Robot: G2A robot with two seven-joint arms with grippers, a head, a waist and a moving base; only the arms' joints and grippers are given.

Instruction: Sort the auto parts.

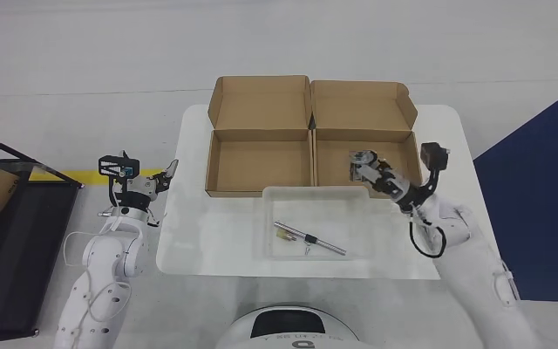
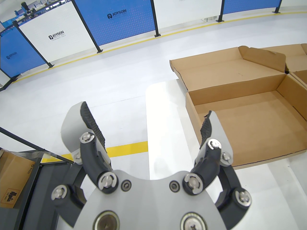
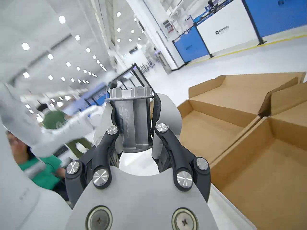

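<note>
Right gripper (image 1: 373,168) clamped on a grey metal cylinder (image 3: 131,128), the part seated lengthwise between its fingers, over the right cardboard box (image 1: 362,136). Left gripper (image 2: 146,113) wide open, holding nothing, at the table (image 1: 193,236) left edge; metal rod (image 1: 310,238) lies in the clear tray (image 1: 269,199).

Factory hall, blue partition panels (image 2: 134,25), yellow floor line (image 2: 127,147), ceiling lights (image 3: 62,19)

tiny part (image 1: 307,250) beside rod (image 1: 310,239), indistinct

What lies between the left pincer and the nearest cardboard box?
Only a bare strip of white table, seen in the top view, separates the left pincer from that box.
</note>
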